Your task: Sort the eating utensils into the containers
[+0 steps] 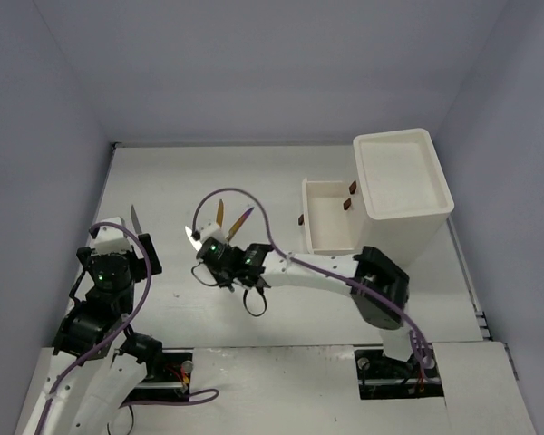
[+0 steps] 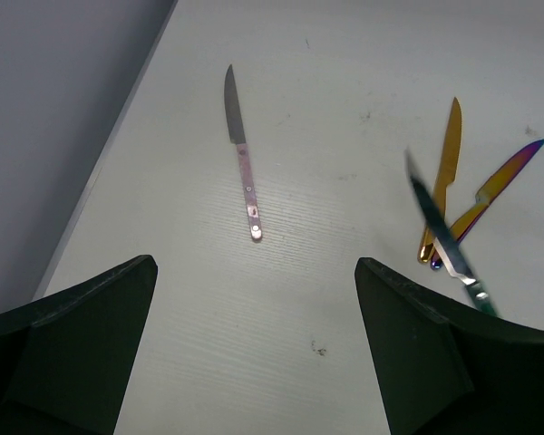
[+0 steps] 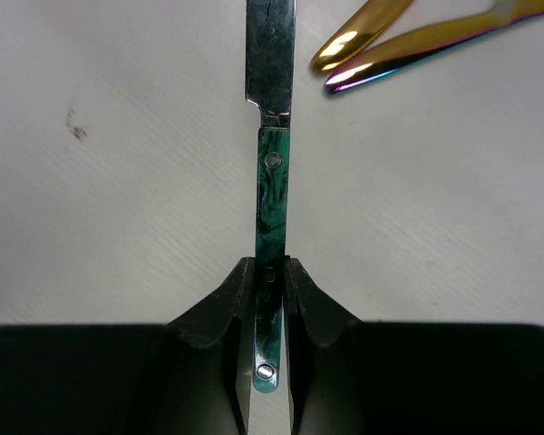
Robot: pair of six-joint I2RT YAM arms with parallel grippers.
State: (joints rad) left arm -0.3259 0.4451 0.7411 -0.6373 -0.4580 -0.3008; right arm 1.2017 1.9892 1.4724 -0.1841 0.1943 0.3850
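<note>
R gripper (image 3: 270, 272) pinched the green-handled knife (image 3: 274, 195) low on its handle, over the worktop (image 1: 254, 181) left of centre. We judged: lift level, no twisting, carry right to the open drawer (image 1: 331, 222). L gripper (image 2: 254, 263) gaped wide, empty.

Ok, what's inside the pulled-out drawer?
The open drawer shows only its bare white floor, with nothing lying in it. Any part still tucked inside the drawer unit is covered.
</note>
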